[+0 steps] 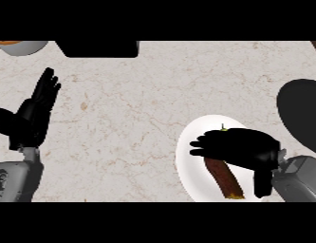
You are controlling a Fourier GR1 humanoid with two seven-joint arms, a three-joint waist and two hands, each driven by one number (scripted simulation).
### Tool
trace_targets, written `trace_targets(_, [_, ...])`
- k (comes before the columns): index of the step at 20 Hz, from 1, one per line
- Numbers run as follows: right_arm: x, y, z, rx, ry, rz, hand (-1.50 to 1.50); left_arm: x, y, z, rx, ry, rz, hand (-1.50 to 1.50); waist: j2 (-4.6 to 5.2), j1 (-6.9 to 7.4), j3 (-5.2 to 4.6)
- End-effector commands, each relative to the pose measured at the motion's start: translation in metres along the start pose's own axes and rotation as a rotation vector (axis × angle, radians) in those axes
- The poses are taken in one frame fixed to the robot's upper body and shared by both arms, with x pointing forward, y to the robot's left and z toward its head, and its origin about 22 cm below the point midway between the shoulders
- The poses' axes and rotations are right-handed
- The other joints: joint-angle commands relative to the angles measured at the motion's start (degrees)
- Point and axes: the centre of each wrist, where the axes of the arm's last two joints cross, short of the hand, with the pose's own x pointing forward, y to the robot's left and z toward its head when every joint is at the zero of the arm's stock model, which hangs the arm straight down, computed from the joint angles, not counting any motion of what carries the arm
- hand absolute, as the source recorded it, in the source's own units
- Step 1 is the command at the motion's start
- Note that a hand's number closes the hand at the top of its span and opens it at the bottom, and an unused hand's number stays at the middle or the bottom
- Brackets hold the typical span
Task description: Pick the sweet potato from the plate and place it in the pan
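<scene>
A white plate [192,178] lies at the counter's lower right. On it lies a long brown sweet potato [226,180], its far end hidden under my right hand [241,147]. That hand sits over the plate with fingers stretched across the potato's upper part. The dark pan [311,116] lies at the right edge, just beyond the plate, partly cut off by the view. My left hand [29,116] rests open at the left, fingers straight and pointing away from me.
A black rectangular object [97,49] sits at the far edge of the marble counter. A white bowl with something orange inside [20,46] stands at the far left corner. Dark wood shows past the counter's far corners.
</scene>
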Motion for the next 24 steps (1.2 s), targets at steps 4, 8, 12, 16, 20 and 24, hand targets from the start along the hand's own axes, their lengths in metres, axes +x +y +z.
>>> trace_targets(4, [-0.002,0.007,-0.031,0.053,-0.001,0.038,-1.5,0.01,0.015,0.005,-0.011,0.008,0.003,0.0,0.0,0.35,0.0])
trace_targets(8, [-0.018,0.017,-0.031,0.068,0.025,0.031,-1.5,0.011,0.009,0.003,0.003,-0.021,0.006,0.0,0.01,0.15,0.0])
trace_targets(12, [-0.009,0.038,-0.039,0.128,0.026,0.042,-1.5,0.004,-0.006,0.01,0.005,-0.024,0.004,0.0,-0.04,0.08,0.0])
trace_targets(16, [0.0,0.033,-0.062,0.151,-0.02,0.04,1.5,0.004,0.012,-0.004,0.001,-0.003,0.005,0.0,0.03,0.13,-0.01])
trace_targets(20, [0.008,0.042,-0.053,0.124,-0.122,0.1,1.5,0.006,0.015,-0.003,-0.013,0.006,-0.007,0.0,-0.03,0.04,-0.01])
trace_targets(24, [-0.003,0.03,-0.037,0.118,-0.13,0.093,1.5,-0.004,0.006,0.005,0.018,-0.005,0.0,0.0,-0.04,0.0,-0.02])
